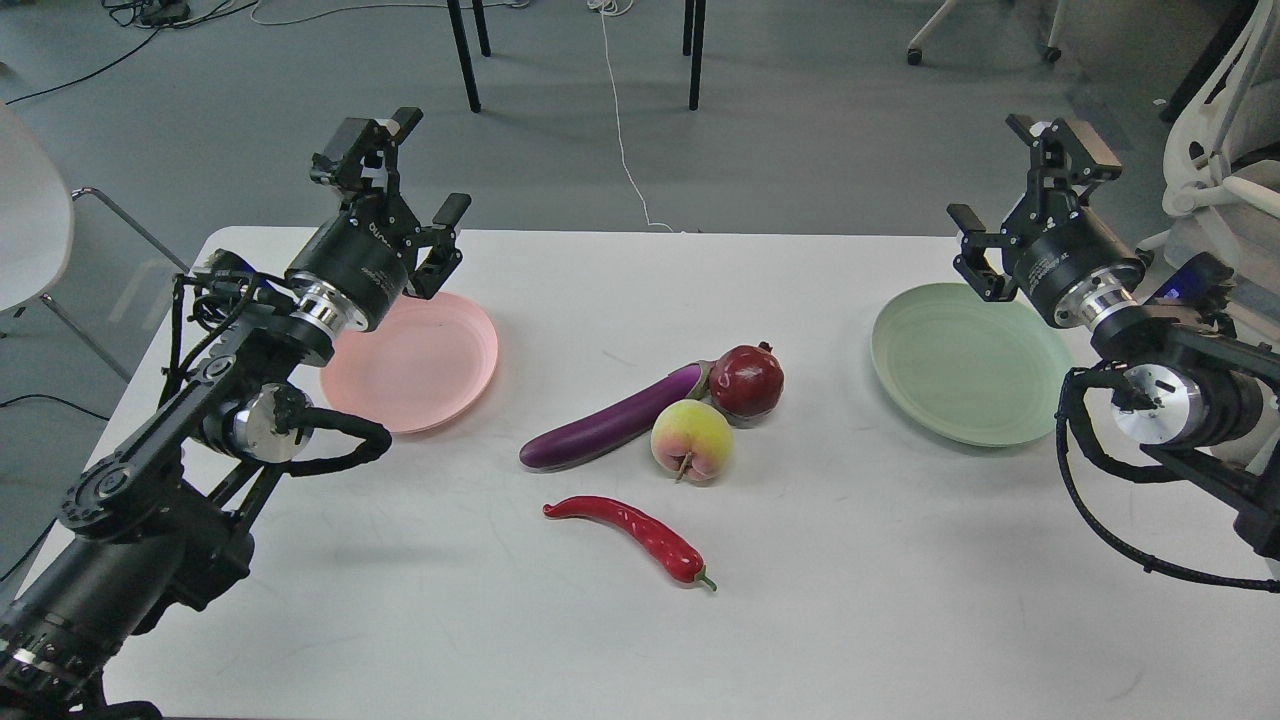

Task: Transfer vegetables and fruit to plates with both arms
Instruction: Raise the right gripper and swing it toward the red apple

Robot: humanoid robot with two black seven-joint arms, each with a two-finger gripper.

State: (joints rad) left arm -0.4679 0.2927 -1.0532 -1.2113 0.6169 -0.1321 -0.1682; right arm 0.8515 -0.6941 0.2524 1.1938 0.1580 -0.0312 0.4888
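your left pincer (405, 195) hangs spread and empty over the far edge of the pink plate (430, 365). your right pincer (1010, 190) is spread too, empty, above the far rim of the green plate (950, 365). both plates are bare. mid-bench (850, 600): eggplant (610, 418) lies diagonal, cap against the pomegranate (747, 381); peach (691, 441) touches both. chili pepper (630, 535) lies apart, nearer you.

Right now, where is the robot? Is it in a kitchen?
Probably not a kitchen. It looks like an office or lab: a plain white table on grey floor, loose cables trailing across it, and a wheeled office chair at the far right. The food lies beside plastic plates.
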